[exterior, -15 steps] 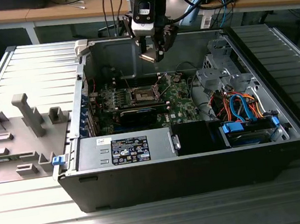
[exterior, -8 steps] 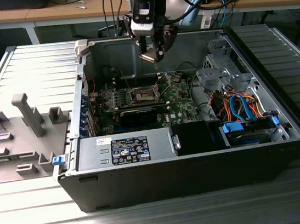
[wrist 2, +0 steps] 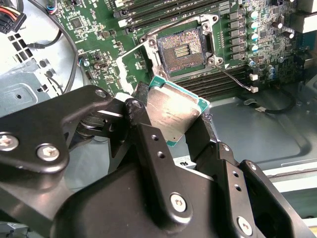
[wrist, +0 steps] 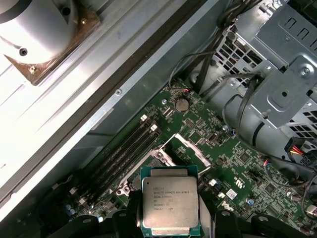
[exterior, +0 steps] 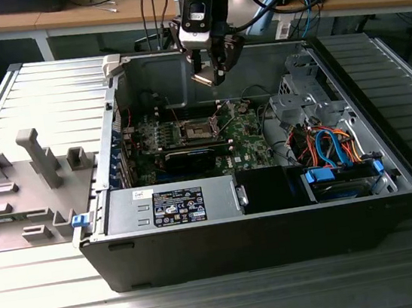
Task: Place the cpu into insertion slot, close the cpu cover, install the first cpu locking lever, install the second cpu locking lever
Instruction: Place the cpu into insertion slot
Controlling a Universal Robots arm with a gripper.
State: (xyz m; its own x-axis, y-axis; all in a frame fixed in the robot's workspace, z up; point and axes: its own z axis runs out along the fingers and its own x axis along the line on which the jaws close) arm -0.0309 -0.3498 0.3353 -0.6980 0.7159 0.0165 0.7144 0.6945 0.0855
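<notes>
You've got the gripper [exterior: 209, 74] pinching the cpu [wrist 2: 173, 111] by two opposite edges, hanging well above the motherboard [exterior: 246, 137], toward the far wall of the case. The insertion slot [wrist 2: 182, 49] lies open and bare beneath it. My call: keep the chip level, square its edges to the socket rim, go straight down, no sliding across the contacts.

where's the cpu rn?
The cpu is held in the gripper, in the air above the green motherboard; in the second wrist view it hangs just short of the open insertion slot.
</notes>
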